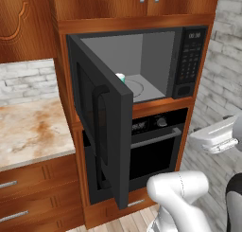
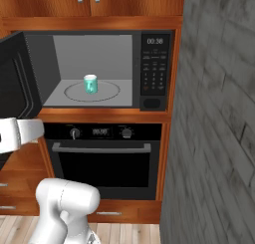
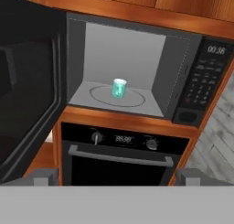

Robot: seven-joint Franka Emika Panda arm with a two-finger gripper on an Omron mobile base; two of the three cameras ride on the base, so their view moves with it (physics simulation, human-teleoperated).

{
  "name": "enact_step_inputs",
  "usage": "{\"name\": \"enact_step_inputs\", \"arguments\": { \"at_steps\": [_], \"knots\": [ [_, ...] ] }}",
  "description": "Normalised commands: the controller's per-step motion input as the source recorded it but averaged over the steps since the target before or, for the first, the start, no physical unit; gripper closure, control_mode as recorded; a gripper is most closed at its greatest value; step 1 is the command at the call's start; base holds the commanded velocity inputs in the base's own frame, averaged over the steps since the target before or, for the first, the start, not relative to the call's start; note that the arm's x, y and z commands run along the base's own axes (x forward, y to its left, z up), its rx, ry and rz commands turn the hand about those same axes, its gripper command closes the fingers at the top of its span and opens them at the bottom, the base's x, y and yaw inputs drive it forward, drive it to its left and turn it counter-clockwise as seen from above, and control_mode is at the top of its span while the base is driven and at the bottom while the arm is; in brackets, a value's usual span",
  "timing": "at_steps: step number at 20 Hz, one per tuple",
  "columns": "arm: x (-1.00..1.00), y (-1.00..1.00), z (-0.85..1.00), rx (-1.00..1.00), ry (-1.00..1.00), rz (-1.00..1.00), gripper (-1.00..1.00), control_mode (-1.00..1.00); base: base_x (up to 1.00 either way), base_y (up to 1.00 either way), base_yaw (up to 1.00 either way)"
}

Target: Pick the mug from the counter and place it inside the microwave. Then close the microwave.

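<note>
Mug stands upright on the round plate inside the microwave, placement done. Door hangs wide open. Jaws are spread fully, holding nothing. Door is likely rigid and light-swinging; push its outer face near the handle edge.

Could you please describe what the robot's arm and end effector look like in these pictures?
The arm is glossy white, built of rounded, bulbous segments, with a dark joint at the frame edge in the left base view. The end effector shows two small, blocky grey fingertips. No cables are visible.
</note>
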Motion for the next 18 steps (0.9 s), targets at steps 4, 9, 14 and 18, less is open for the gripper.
{"name": "enact_step_inputs", "arguments": {
  "at_steps": [4,9,14,18],
  "knots": [
    [-0.37,0.0,0.0,-0.01,-0.19,-0.11,-1.0,-1.0,0.0,0.0,0.0],
    [-0.67,0.0,0.03,0.0,-0.05,-0.06,-1.0,-1.0,0.0,0.0,0.0],
    [-0.28,0.17,0.02,0.0,-0.07,-0.05,-1.0,-1.0,0.0,0.0,0.0],
    [-0.31,0.12,0.0,0.0,-0.13,-0.08,-1.0,-1.0,0.0,0.0,0.0]
  ]
}}
